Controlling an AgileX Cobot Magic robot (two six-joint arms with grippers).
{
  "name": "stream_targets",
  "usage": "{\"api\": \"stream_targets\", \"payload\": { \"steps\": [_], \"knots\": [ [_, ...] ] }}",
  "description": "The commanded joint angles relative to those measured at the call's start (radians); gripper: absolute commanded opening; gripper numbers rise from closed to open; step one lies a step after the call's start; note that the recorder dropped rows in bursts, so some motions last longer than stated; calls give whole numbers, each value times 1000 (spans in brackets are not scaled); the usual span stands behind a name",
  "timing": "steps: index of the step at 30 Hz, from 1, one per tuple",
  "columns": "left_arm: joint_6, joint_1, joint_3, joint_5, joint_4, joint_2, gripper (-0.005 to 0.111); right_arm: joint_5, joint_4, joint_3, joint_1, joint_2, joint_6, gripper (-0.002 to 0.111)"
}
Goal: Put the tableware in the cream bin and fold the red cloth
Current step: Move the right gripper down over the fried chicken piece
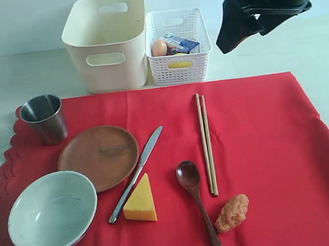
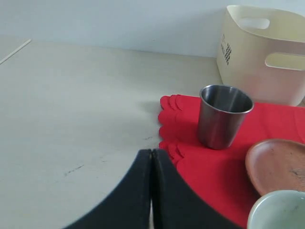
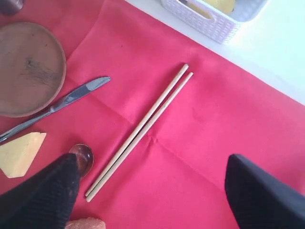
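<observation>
Pale table top (image 2: 71, 109) carries the red cloth (image 1: 259, 149), with the cream bin (image 1: 105, 42) just behind it. Your right gripper (image 3: 152, 162) hangs above the chopsticks (image 3: 143, 126) with its fingers spread wide. The chopsticks lie on the cloth between the fingers, closer to the finger beside the spoon (image 3: 82, 157). Their long axis slants across the closing line. Your left gripper (image 2: 151, 153), fingers pressed together, is far from them, near the steel cup (image 2: 223, 116).

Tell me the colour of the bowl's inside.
Pale green-white inside the bowl; clearest in the exterior view.

The cloth (image 1: 258, 138) is plain red, the bin (image 1: 108, 70) cream, the plate (image 1: 98, 154) brown.
</observation>
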Motion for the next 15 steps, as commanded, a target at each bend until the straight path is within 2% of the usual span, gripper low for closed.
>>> {"api": "stream_targets", "payload": {
  "steps": [1,6,10,15],
  "knots": [
    [-3,0,3,-7,3,-6,0,-51,-5,66,-2,-68,-14,78],
    [-3,0,3,-7,3,-6,0,-119,17,137,-2,-110,-76,78],
    [-3,0,3,-7,3,-6,0,-122,89,167,-2,-100,-174,78],
    [-3,0,3,-7,3,-6,0,-118,93,176,-2,-60,-264,78]
  ]
}}
